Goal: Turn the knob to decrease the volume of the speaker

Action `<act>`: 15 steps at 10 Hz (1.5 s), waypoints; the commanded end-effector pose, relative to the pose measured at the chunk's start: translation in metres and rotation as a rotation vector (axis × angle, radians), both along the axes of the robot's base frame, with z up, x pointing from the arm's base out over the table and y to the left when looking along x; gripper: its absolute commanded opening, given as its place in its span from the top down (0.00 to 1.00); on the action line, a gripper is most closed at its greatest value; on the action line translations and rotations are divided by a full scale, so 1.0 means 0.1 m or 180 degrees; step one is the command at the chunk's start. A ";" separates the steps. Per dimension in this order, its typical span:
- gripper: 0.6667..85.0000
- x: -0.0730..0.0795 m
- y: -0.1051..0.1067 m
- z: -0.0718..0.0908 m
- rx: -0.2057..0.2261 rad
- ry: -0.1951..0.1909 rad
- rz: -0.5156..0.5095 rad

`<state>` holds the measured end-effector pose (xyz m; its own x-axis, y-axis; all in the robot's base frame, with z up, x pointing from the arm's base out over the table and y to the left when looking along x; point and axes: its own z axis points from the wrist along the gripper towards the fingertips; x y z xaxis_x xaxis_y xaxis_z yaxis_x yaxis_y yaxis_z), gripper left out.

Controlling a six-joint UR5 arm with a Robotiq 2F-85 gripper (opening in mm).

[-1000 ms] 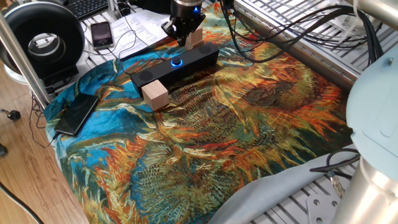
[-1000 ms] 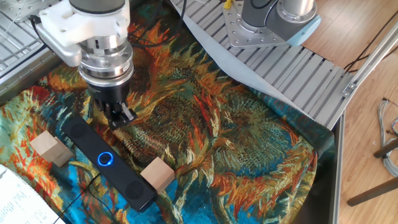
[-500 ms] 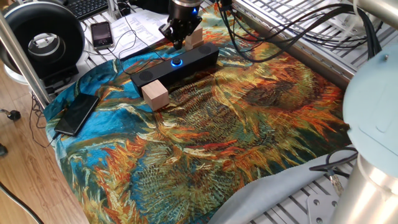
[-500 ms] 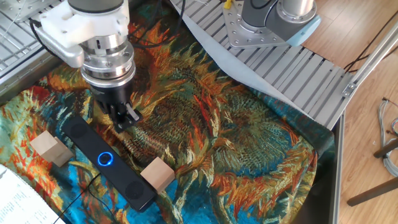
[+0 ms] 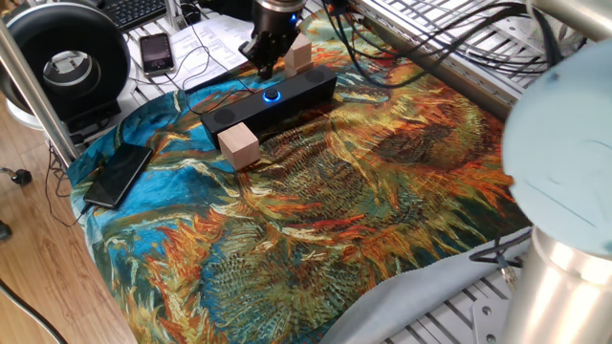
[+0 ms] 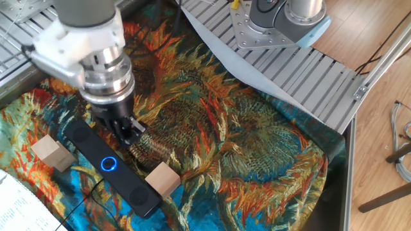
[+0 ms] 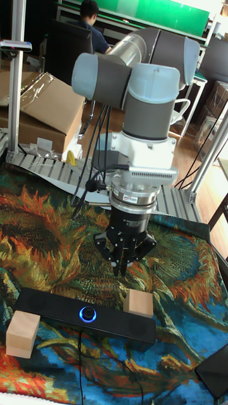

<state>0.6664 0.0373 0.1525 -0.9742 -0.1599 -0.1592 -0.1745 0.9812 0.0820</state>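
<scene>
Hovering above the tabletop cloth (image 5: 382,191), the fingers (image 7: 122,266) are seen pointing down behind the speaker (image 7: 82,315), with nothing gripped. They appear partly open, not touching each other. The speaker is laid as a long black bar across the cloth, with a wooden block (image 7: 23,333) at one end and a second block (image 7: 138,303) just behind it. The knob (image 7: 87,314), ringed in blue light, is set in the bar's top near its middle. From the fingers, the knob is found lower and off to one side along the bar's long axis, not directly beneath them. A short sideways shift and a descent are judged to be needed before any turning.
</scene>
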 end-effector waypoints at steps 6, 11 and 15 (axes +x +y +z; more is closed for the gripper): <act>0.58 0.20 -0.46 -0.16 -0.0300 0.0128 0.0766; 0.56 0.22 -0.48 -0.43 -0.0306 0.0089 0.0773; 0.55 0.24 -0.46 -0.52 -0.0306 0.0058 0.0780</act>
<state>0.6890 -0.0106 0.1051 -0.9076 -0.4068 -0.1040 -0.4078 0.9130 -0.0125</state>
